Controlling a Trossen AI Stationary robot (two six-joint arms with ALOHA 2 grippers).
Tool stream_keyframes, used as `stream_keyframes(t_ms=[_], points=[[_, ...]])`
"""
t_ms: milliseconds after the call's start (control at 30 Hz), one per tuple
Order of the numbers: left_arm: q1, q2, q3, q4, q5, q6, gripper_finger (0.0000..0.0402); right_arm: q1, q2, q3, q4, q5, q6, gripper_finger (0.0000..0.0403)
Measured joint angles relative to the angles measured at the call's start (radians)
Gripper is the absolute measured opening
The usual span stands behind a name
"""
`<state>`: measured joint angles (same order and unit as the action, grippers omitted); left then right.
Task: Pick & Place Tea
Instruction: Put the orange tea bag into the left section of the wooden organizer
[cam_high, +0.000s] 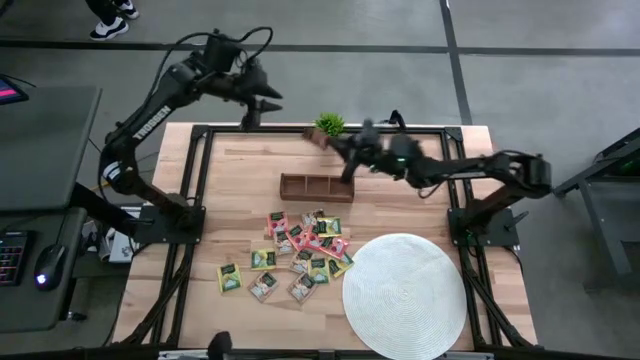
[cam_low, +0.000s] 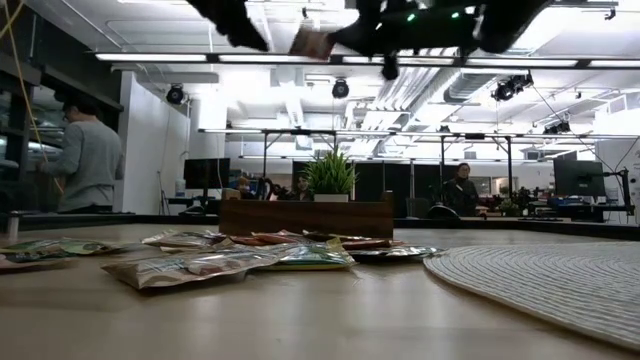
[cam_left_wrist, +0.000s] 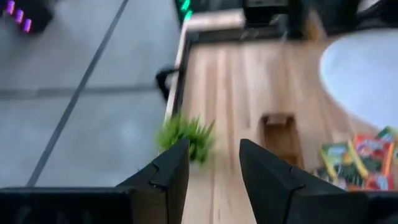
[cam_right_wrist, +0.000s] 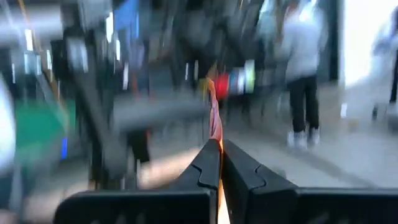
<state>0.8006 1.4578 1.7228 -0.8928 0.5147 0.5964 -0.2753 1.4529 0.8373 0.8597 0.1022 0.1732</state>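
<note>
The right claw (cam_right_wrist: 219, 163), pinching one pink tea packet (cam_right_wrist: 214, 118) edge-on above the wooden tray (cam_high: 316, 187), risks dropping it if that thin grip slips, while the left claw (cam_left_wrist: 214, 163) hangs spread near the plant (cam_left_wrist: 186, 134).

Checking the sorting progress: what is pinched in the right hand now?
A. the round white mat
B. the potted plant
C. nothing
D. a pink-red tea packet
D: in the right wrist view the right hand is shut edge-on upon a thin pink-red tea packet sticking out past its fingertips.
</note>
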Motion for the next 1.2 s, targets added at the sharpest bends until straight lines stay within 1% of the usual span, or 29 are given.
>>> stream_keyframes(t_ms=[100,167,233,333,433,533,700,767,867,1033,1200], points=[[-0.01,0.0,-0.001,0.099,0.115,-0.023,0.0138,-0.034,-0.054,-0.065,0.218,0.0,0.038,0.0],[-0.026,-0.001,-0.003,0.192,0.172,-0.047,0.0138,-0.058,-0.073,-0.091,0.321,-0.028,0.074,0.0],[-0.048,-0.001,-0.02,0.324,0.207,-0.085,0.0138,-0.078,-0.076,-0.097,0.371,-0.06,0.099,0.0],[-0.093,-0.001,-0.064,0.558,0.238,-0.181,0.0138,-0.09,-0.075,-0.084,0.428,-0.099,0.114,0.0],[-0.132,-0.001,-0.121,0.784,0.237,-0.294,0.0138,-0.095,-0.074,-0.055,0.466,-0.143,0.107,0.0],[-0.166,-0.001,-0.183,0.986,0.206,-0.402,0.0138,-0.099,-0.073,-0.005,0.476,-0.193,0.101,0.0],[-0.202,0.0,-0.27,1.245,0.145,-0.567,0.0138,-0.099,-0.073,0.083,0.364,-0.269,0.055,0.0],[-0.213,0.0,-0.295,1.31,0.133,-0.623,0.0138,-0.098,-0.072,0.116,0.315,-0.293,0.03,0.0],[-0.214,0.001,-0.314,1.364,0.133,-0.684,0.0138,-0.099,-0.072,0.153,0.275,-0.316,0.0,0.0],[-0.227,0.001,-0.314,1.375,0.15,-0.73,0.0138,-0.112,-0.072,0.186,0.236,-0.345,-0.017,0.0],[-0.26,0.0,-0.314,1.445,0.161,-0.781,0.0138,-0.119,-0.072,0.197,0.209,-0.352,-0.022,0.0]])
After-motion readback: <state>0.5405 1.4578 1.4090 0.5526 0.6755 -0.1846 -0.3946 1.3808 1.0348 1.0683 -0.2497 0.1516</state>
